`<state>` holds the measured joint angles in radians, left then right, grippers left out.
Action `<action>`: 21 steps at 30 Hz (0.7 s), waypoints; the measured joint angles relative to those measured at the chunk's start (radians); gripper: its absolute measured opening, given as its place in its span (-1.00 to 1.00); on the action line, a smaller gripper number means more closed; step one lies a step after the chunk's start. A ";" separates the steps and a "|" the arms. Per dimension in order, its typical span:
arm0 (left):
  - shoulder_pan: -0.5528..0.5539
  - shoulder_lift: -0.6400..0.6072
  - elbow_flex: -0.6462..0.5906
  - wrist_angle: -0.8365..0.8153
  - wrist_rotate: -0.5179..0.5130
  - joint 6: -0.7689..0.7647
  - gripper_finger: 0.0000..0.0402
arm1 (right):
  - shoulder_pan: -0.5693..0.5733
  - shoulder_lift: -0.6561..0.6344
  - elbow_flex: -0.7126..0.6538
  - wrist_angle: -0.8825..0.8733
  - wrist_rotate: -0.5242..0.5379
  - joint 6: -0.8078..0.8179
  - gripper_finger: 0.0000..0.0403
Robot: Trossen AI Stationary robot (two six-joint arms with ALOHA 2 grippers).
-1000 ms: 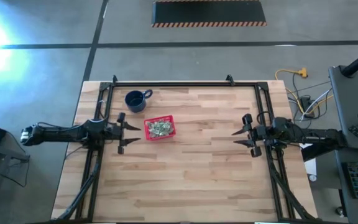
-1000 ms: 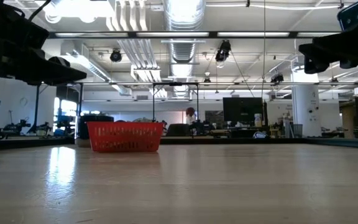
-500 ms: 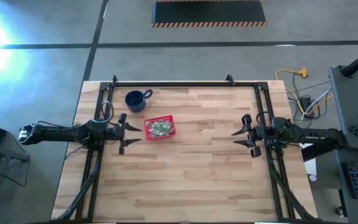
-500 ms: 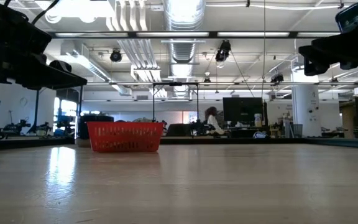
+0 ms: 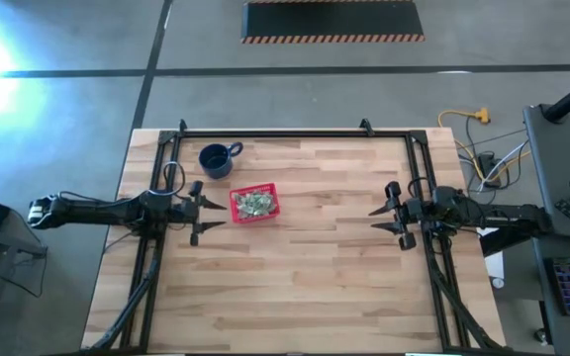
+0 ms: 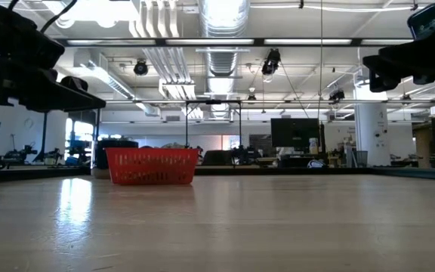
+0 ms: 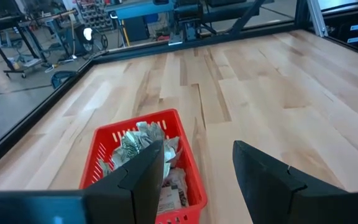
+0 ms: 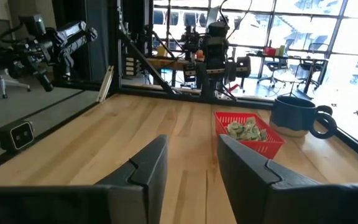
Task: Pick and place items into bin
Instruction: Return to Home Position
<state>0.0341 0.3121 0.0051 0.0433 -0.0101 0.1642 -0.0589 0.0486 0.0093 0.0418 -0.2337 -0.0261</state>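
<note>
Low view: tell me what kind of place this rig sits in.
Probably an open robotics lab or workshop: bare ceiling ducts overhead, a dark monitor among desks far behind, and a wooden workbench carrying the red basket.

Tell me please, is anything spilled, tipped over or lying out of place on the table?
Nothing stands out. The red basket sits flat on the table, the packets inside it, none seen on the wood around. The blue mug stands upright beside it. Left gripper and right gripper are open, holding nothing.
</note>
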 joint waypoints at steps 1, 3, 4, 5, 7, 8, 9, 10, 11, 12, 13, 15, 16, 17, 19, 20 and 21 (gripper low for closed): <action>0.000 0.002 0.000 0.000 0.000 0.000 -0.12 | 0.000 0.000 0.000 0.000 0.000 0.000 -0.36; 0.000 0.004 0.000 0.000 0.000 0.000 -0.12 | 0.000 0.000 0.000 0.000 0.000 0.000 -0.37; 0.000 0.005 0.000 0.000 0.000 0.000 -0.12 | 0.000 0.000 0.000 0.000 0.000 0.000 -0.37; 0.000 0.007 0.000 0.000 0.000 0.000 -0.12 | 0.000 0.000 0.000 0.000 0.000 0.000 -0.37; 0.000 0.008 0.000 0.000 0.000 0.000 -0.12 | 0.000 0.000 0.000 0.000 0.000 0.000 -0.37; 0.000 0.008 0.000 0.000 0.000 0.000 -0.12 | 0.000 0.000 0.000 0.000 0.000 0.000 -0.37; 0.000 0.008 0.000 0.000 0.000 0.000 -0.12 | 0.000 0.000 0.000 0.000 0.000 0.000 -0.37; 0.000 0.008 0.000 0.000 0.000 0.000 -0.12 | 0.000 0.000 0.000 0.000 0.000 0.000 -0.37; 0.000 0.008 0.000 0.000 0.000 0.000 -0.12 | 0.000 0.000 0.000 0.000 0.000 0.000 -0.37; 0.000 0.008 0.000 0.000 0.000 0.000 -0.12 | 0.000 0.000 0.000 0.000 0.000 0.000 -0.37; 0.000 0.008 0.000 0.000 0.000 0.000 -0.12 | 0.000 0.000 0.000 0.000 0.000 0.000 -0.37; 0.000 0.008 0.000 0.000 0.000 0.000 -0.12 | 0.000 0.000 0.000 0.000 0.000 0.000 -0.37; 0.000 0.008 0.000 0.000 0.000 0.000 -0.12 | 0.000 0.000 0.000 0.000 0.000 0.000 -0.37; 0.000 0.008 0.000 0.000 0.000 0.000 -0.12 | 0.000 0.000 0.000 0.000 0.000 0.000 -0.37; 0.000 0.008 0.000 0.000 0.000 0.000 -0.12 | 0.000 0.000 0.000 0.000 0.000 0.000 -0.37; 0.000 0.008 0.000 0.000 0.000 0.000 -0.12 | 0.000 0.000 0.000 0.000 0.000 0.000 -0.37; 0.000 0.008 0.000 0.000 0.000 0.000 -0.12 | 0.000 0.000 0.000 0.000 0.000 0.000 -0.37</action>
<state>0.0341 0.3199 0.0051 0.0434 -0.0101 0.1646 -0.0589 0.0486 0.0093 0.0418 -0.2337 -0.0261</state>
